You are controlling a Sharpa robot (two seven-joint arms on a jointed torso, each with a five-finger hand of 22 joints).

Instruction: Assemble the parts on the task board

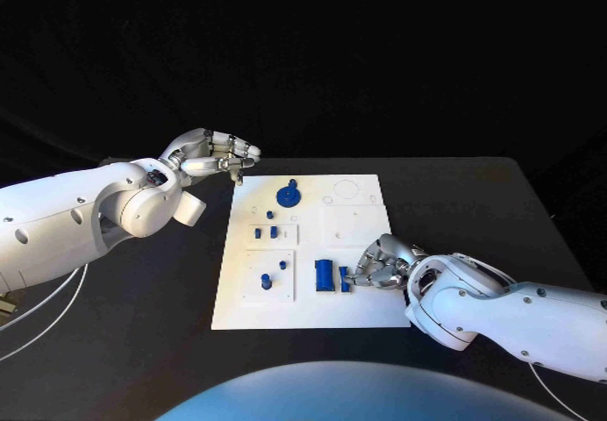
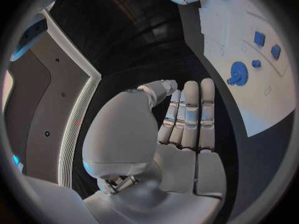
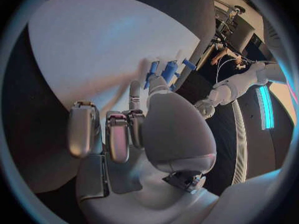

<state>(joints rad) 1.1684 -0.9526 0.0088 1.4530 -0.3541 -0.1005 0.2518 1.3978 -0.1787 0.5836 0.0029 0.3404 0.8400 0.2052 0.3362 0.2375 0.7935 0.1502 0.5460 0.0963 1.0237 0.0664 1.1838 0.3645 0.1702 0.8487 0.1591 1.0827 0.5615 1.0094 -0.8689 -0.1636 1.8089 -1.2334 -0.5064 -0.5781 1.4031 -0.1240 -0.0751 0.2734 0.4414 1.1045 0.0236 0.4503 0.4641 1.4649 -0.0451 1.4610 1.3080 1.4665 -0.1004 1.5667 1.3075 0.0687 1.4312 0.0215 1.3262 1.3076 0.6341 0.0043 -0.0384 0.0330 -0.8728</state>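
The task board (image 1: 332, 263) is a white rectangular plate lying flat in the middle of the black table (image 1: 152, 289), its long side running away from the robot. Faint outlines of circles and squares mark its far right part. Near its far edge lies a blue gear-like disc (image 1: 289, 193) with a small knob above it, and just below that sits a tiny blue stud (image 1: 271, 213). Further toward the robot, two small blue pegs (image 1: 266, 233) stand side by side in a raised square panel, and two more blue pegs stand in a larger square panel below. To the right of that panel a blue rectangular block (image 1: 325, 275) lies on the board.

The right hand (image 1: 380, 263) rests over the board's near right part, fingertips down beside the block and touching a narrower blue piece (image 1: 346, 279); whether it grips that piece I cannot tell. In the right wrist view, blue parts (image 3: 167, 70) show just past the thumb.

The left hand (image 1: 212, 154) hovers off the board's far left corner, fingers curled together, holding nothing visible. In the left wrist view its fingers (image 2: 191, 114) lie close side by side.
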